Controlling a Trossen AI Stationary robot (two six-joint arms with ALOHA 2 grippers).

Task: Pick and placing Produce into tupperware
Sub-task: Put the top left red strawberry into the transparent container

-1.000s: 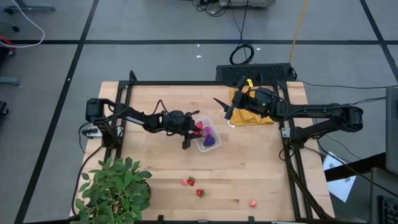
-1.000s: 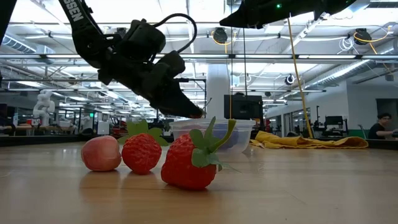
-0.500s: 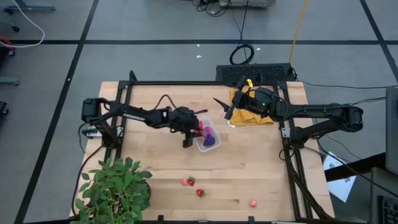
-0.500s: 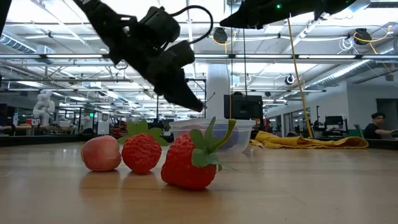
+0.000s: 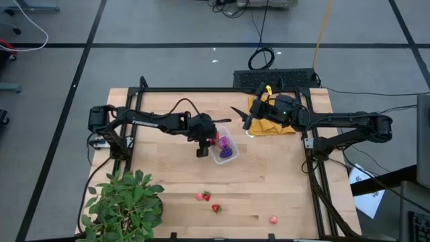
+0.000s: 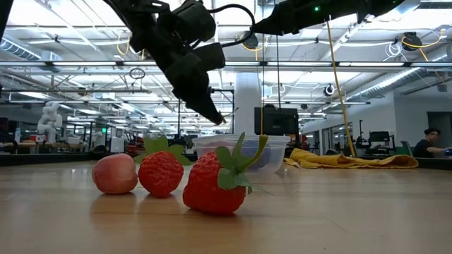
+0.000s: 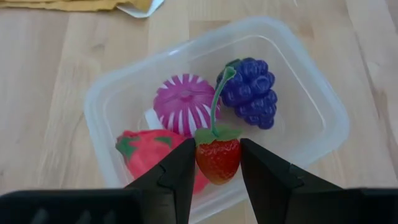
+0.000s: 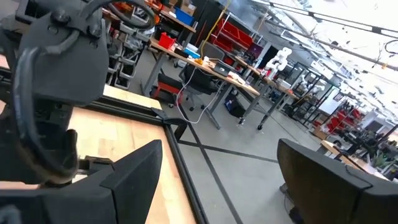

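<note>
Overhead, the left gripper (image 7: 217, 163) is stretched rightward and tipped down over the clear rectangular plastic tupperware (image 7: 311, 93) at mid-table, clenched on a small red strawberry (image 7: 217, 158), stem pointing up. Bare wood is seen around the box. The right gripper (image 5: 243, 118), spread wide, is poised above the far-right mustard-yellow cloth (image 5: 277, 126).

My left pincer (image 5: 209, 140) hangs over the near edge of the small clear plastic rectangular tub (image 5: 224, 149), where a purple grape bunch (image 5: 227, 152) and a magenta fruit (image 5: 225, 142) lie just past my fingertips. Toward the near edge of the pale wooden table (image 5: 269, 181) lie two red strawberries (image 5: 209, 202) and two tiny pink pieces (image 5: 273, 219). My right pincer (image 5: 246, 123) waits beyond the tub, beside the mustard-yellow cloth (image 5: 275, 125).
</note>
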